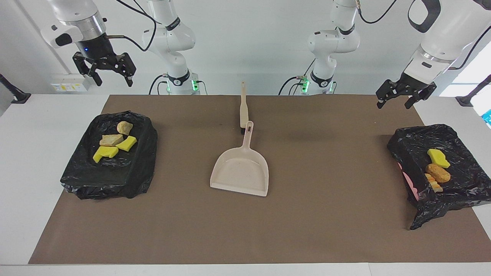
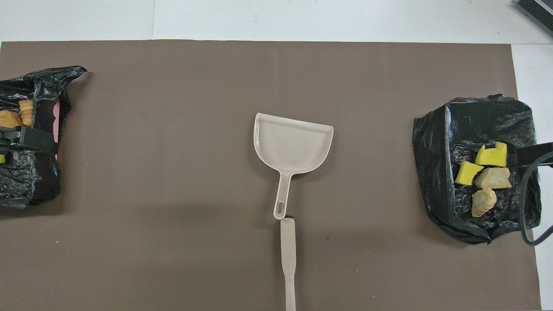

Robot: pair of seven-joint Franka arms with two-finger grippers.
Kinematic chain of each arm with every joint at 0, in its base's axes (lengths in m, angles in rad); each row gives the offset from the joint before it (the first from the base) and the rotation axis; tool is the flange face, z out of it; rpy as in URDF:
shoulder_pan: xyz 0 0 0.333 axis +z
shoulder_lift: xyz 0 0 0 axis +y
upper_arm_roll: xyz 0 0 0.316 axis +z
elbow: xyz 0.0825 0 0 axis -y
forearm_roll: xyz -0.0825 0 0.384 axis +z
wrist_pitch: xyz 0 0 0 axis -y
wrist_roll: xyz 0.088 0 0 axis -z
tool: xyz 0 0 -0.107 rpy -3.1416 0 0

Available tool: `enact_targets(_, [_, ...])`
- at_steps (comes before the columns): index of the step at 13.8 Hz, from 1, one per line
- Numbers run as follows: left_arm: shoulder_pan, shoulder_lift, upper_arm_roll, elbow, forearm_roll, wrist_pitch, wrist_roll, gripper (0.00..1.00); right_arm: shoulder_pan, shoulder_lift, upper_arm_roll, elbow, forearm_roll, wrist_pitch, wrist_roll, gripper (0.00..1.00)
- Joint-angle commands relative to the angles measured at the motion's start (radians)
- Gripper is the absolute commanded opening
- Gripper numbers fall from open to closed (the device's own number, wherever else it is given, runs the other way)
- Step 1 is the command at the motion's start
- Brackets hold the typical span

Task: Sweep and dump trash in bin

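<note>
Both arms are up in the air: the left gripper (image 1: 406, 96) hangs open over the brown mat's (image 1: 326, 214) corner at its own end, and the right gripper (image 1: 104, 71) hangs open above the table edge, empty. Down the middle lies the beige plastic dustpan (image 1: 239, 172), its handle tip touching the beige brush (image 1: 243, 109), which lies nearer the robots. Yellow sponge scraps and tan rocky chunks (image 1: 113, 142) sit in the black-bagged bin (image 1: 115, 176) at the right arm's end, more scraps (image 1: 437, 166) in the black-bagged bin (image 1: 460, 184) at the left arm's end.

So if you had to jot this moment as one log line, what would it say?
trash: in both black-lined bins | dustpan, brush: on mat, untouched | left gripper, right gripper: raised, open, empty
</note>
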Motion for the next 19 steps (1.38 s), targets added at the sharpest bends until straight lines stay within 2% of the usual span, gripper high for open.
enact_targets(1, [0.007,-0.023,-0.004,-0.030,-0.003,-0.009,0.009,1.00,-0.005,-0.009,0.002,0.003,-0.001,-0.016,-0.023,1.00])
enact_targets(5, [0.006,-0.030,-0.004,-0.017,-0.002,-0.012,0.032,1.00,-0.005,-0.009,0.002,0.004,-0.001,-0.016,-0.023,1.00])
enact_targets(10, [-0.005,-0.030,-0.008,0.027,0.015,-0.081,0.055,1.00,-0.005,-0.009,0.002,0.004,-0.001,-0.016,-0.023,1.00])
enact_targets(19, [-0.008,-0.031,-0.011,0.018,0.009,-0.049,0.081,1.00,-0.005,-0.009,0.002,0.004,-0.001,-0.016,-0.023,1.00])
